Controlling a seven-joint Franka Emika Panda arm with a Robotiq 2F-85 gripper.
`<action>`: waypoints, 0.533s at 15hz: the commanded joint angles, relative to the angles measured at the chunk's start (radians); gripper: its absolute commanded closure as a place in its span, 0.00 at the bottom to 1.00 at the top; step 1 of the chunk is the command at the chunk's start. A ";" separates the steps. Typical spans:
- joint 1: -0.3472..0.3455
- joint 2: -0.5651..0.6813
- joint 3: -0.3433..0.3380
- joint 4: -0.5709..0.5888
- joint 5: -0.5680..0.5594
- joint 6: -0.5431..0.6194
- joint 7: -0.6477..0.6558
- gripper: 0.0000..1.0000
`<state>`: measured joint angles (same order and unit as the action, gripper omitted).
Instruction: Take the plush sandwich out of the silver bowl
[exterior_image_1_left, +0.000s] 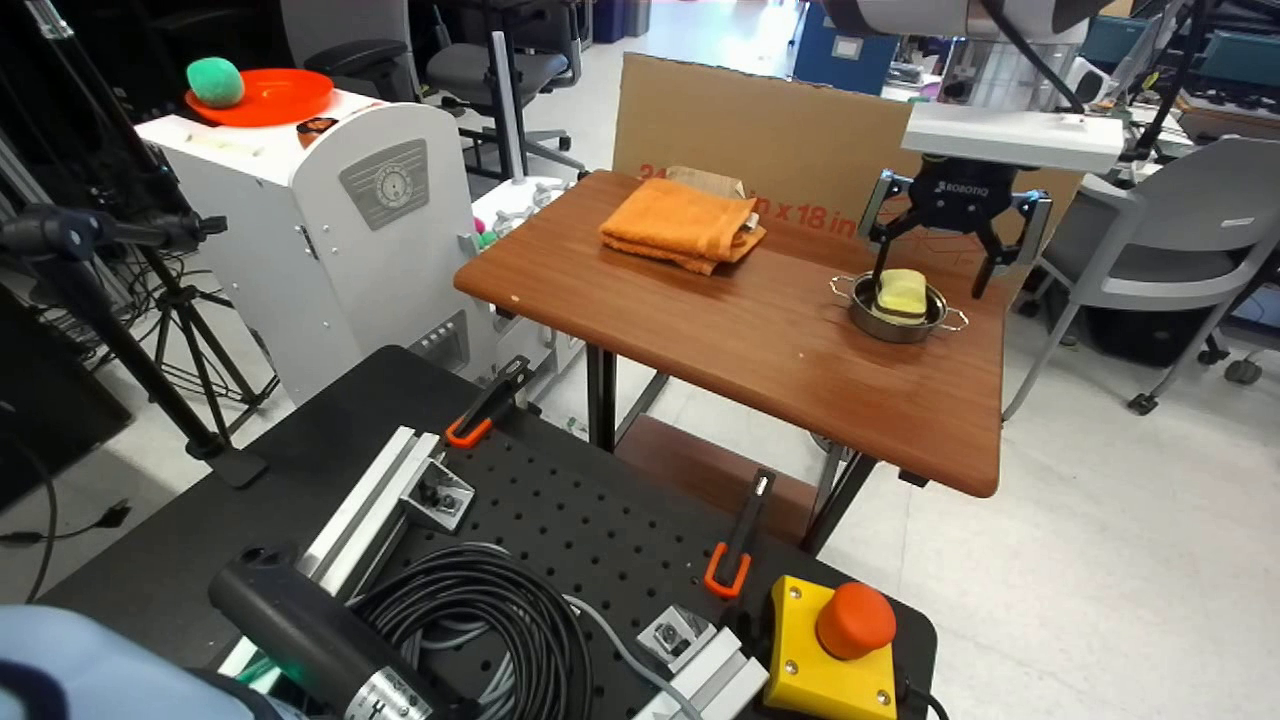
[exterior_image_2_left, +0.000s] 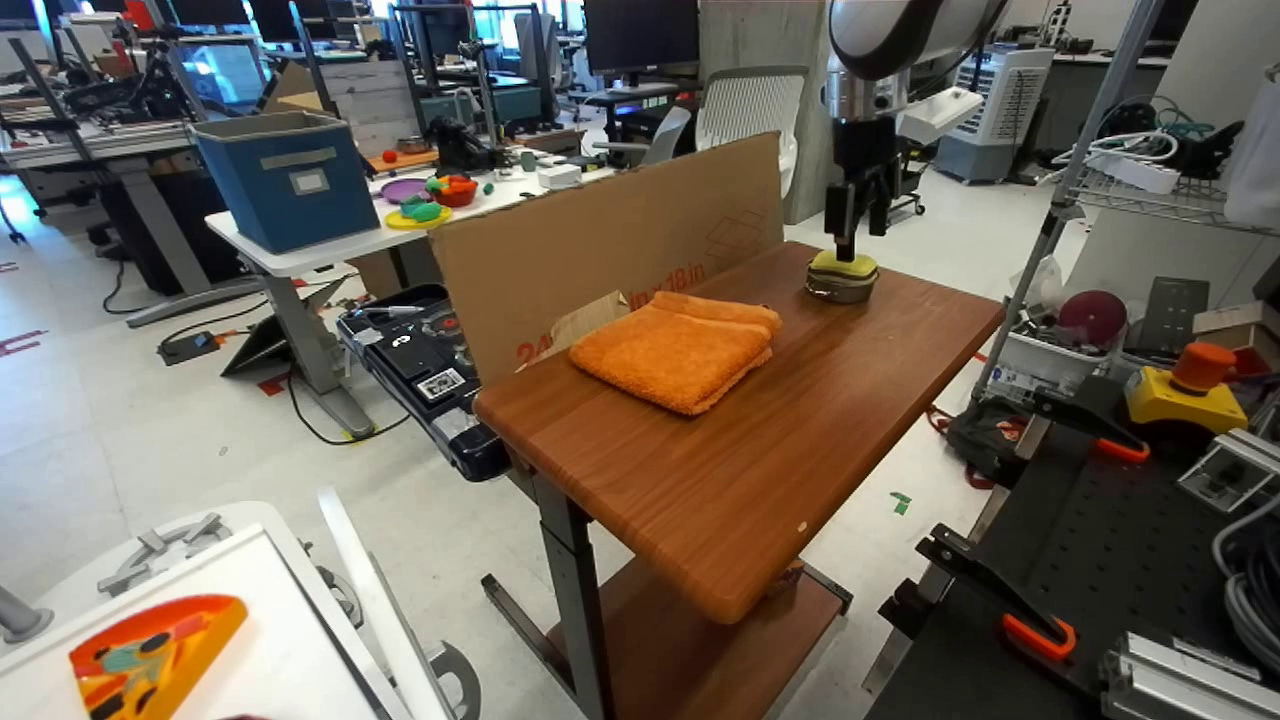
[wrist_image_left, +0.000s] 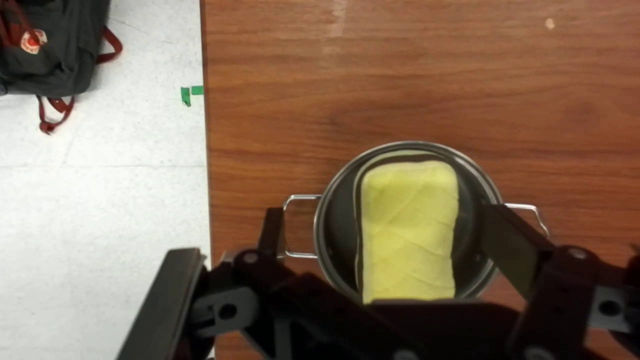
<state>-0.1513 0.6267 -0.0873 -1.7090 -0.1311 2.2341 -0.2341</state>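
The plush sandwich (wrist_image_left: 410, 230) is a pale yellow soft lump standing in the silver bowl (wrist_image_left: 338, 230), its top above the rim. It shows in both exterior views (exterior_image_1_left: 902, 293) (exterior_image_2_left: 842, 265), as does the bowl (exterior_image_1_left: 888, 328) (exterior_image_2_left: 838, 291). My gripper (wrist_image_left: 384, 217) is open and empty above the bowl, pointing down, fingers spread either side of the sandwich. In the wrist view one fingertip overlaps the left handle, the other the bowl's right rim. In an exterior view the gripper (exterior_image_1_left: 930, 287) has one fingertip beside the sandwich; whether it touches is unclear. The gripper body hides the sandwich's near end.
A folded orange cloth (exterior_image_1_left: 683, 222) lies on the brown table (exterior_image_1_left: 720, 330) away from the bowl. A cardboard panel (exterior_image_1_left: 760, 130) stands along the table's back edge. The bowl has a wire handle on each side. A table edge (wrist_image_left: 206, 125) runs left of the bowl in the wrist view.
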 joint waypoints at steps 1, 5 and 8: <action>0.005 0.013 0.017 0.040 -0.008 -0.033 -0.024 0.00; 0.015 0.036 0.021 0.057 -0.016 -0.041 -0.023 0.00; 0.024 0.057 0.018 0.066 -0.024 -0.051 -0.014 0.00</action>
<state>-0.1347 0.6436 -0.0685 -1.6930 -0.1358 2.2215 -0.2436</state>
